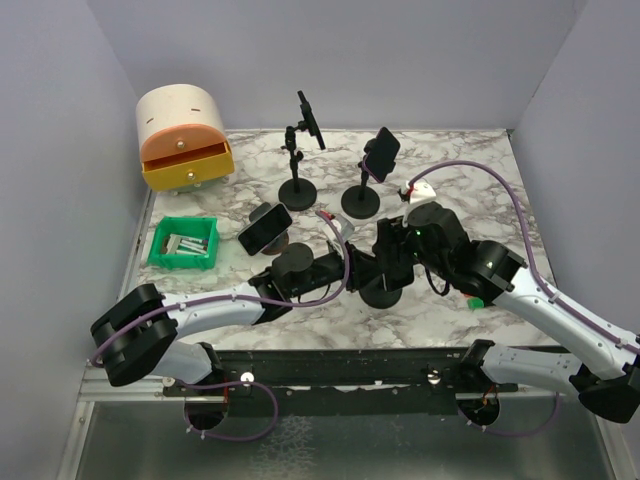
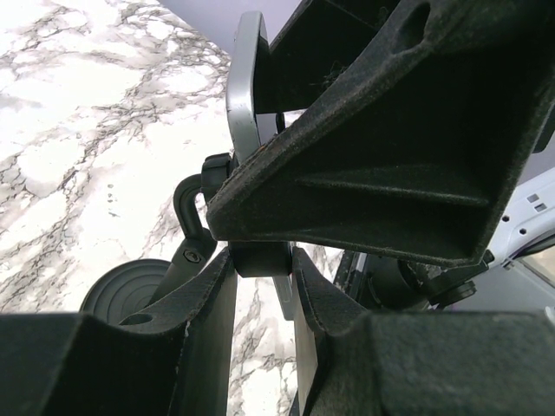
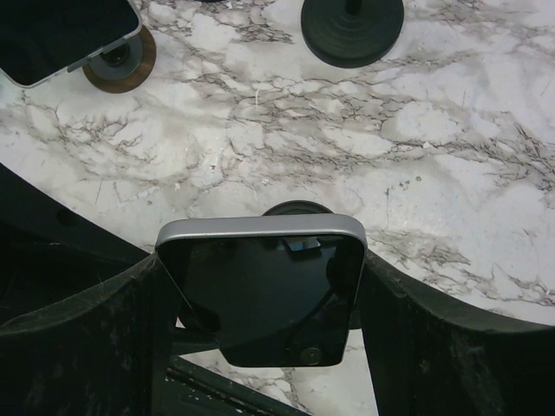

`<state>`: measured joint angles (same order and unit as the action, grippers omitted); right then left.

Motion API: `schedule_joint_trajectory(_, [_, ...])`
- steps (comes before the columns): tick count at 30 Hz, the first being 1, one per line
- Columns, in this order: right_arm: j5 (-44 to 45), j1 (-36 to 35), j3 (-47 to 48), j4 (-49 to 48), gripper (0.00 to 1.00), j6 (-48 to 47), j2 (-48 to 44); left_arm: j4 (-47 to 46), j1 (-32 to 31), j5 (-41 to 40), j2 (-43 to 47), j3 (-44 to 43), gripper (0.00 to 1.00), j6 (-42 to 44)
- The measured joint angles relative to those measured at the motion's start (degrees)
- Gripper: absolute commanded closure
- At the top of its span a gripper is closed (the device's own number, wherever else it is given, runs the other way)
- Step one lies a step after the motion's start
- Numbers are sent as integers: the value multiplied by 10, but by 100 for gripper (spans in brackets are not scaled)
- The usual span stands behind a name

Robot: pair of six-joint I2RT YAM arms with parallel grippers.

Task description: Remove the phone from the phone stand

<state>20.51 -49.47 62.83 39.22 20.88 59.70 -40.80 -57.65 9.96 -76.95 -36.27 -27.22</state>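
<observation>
Right jaws astride phone [image 3: 260, 290] (stand [image 3: 299, 207] half-hidden)

Top external sits high behind the arm bases, looking down over the whole table [image 1: 480, 200]; left wrist is jammed close, sighting past the left tool [image 2: 260, 264] at the stand [image 2: 130, 295]; right wrist looks down close on the phone [image 3: 260, 295]; both wrist views share that phone.

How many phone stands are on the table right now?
4. Rear left stand; rear right stand; left stand under a tilted phone; front stand, partly hidden. No others show, though one could be hidden.
</observation>
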Motion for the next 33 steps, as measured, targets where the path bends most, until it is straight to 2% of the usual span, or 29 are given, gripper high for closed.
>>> schedule_joint_trajectory(2, [0, 0, 0, 0, 61, 0, 0, -1, 0, 0, 2, 2, 72, 0])
schedule_joint_trajectory(4, [0, 0, 0, -1, 66, 0, 0, -2, 0, 0, 6, 6, 64, 0])
schedule_joint_trajectory(11, [1, 0, 0, -1, 70, -2, 0, -3, -1, 8, 12, 11, 53, -4])
schedule_joint_trajectory(24, [2, 0, 0, -1, 72, -2, 0, -9, -1, 12, 11, 11, 55, -12])
schedule_joint_trajectory(33, [2, 0, 0, -1, 73, -2, -1, -15, -1, 7, 7, 11, 62, -14])
